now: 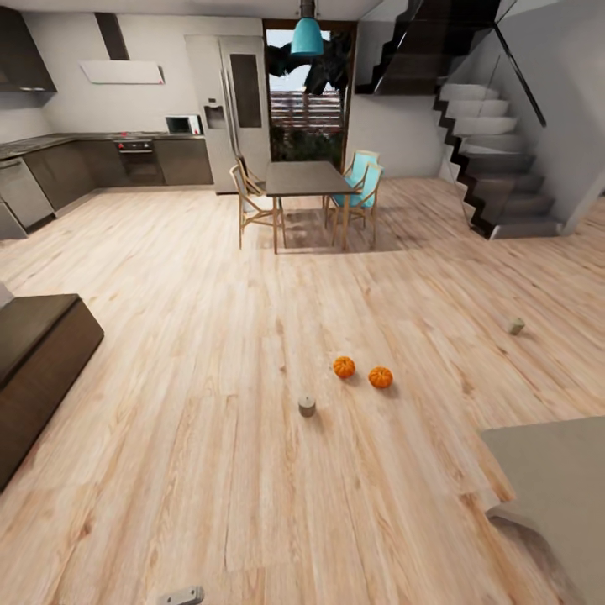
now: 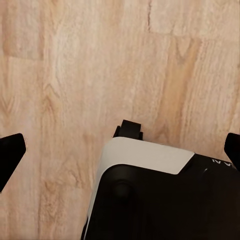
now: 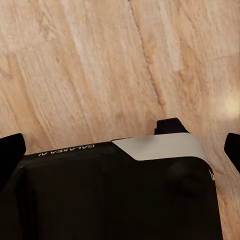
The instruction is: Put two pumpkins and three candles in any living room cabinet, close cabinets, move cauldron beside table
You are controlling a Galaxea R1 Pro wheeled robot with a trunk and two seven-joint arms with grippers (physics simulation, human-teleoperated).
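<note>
We are standing on the open wooden floor (image 1: pixel 210 353) and our step now, as we judge it, is to come near the first things to collect. The two pumpkins (image 1: pixel 344 366) (image 1: pixel 381 377) lie close together on the floor ahead, slightly to the right, and one candle (image 1: pixel 307 407) stands just in front of them, nearer to us. A second candle (image 1: pixel 515 325) is well apart, far to the right. To do this well we should roll forward slowly and stop with the pumpkins between both arms, not drive over the small candle. The left gripper (image 2: pixel 120 150) and the right gripper (image 3: pixel 120 150) both hang over bare planks; their dark fingertips (image 2: pixel 11 152) (image 3: pixel 11 150) sit at opposite edges of each wrist view, so the fingers are spread wide and hold nothing. The pumpkins are round, ribbed and orange, so they may roll when touched; the candles are short, dull grey-brown cylinders. The floor is pale, smooth wood with visible grain. A dark brown low piece of furniture (image 1: pixel 38 370) is at the left, but we cannot tell if it is the cabinet.
</note>
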